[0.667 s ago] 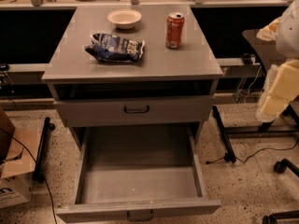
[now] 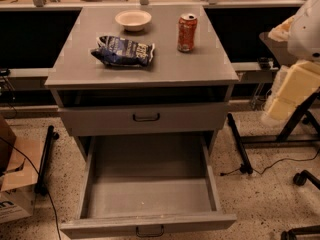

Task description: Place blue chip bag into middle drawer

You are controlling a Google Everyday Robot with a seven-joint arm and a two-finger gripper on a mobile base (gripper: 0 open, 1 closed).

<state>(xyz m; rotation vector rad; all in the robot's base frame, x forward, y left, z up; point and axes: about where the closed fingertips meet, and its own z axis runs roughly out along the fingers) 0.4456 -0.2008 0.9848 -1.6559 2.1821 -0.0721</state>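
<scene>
The blue chip bag (image 2: 123, 51) lies crumpled on the left part of the grey cabinet top (image 2: 150, 69), apart from everything else. The middle drawer (image 2: 148, 196) is pulled fully open below and holds nothing; its dark bar handle (image 2: 149, 231) shows at the bottom edge. My arm, white and cream, comes in at the right edge, and my gripper (image 2: 280, 101) hangs there, well right of the cabinet and away from the bag. It holds nothing that I can see.
A red soda can (image 2: 187, 32) and a cream bowl (image 2: 133, 19) stand on the cabinet top behind the bag. The shallower handled drawer (image 2: 146, 117) above is shut. A cardboard box (image 2: 12, 184) sits on the floor at left; black stand legs and cables lie at right.
The cream part of my arm has shifted slightly to the left. The bag, can, bowl and drawers have not moved.
</scene>
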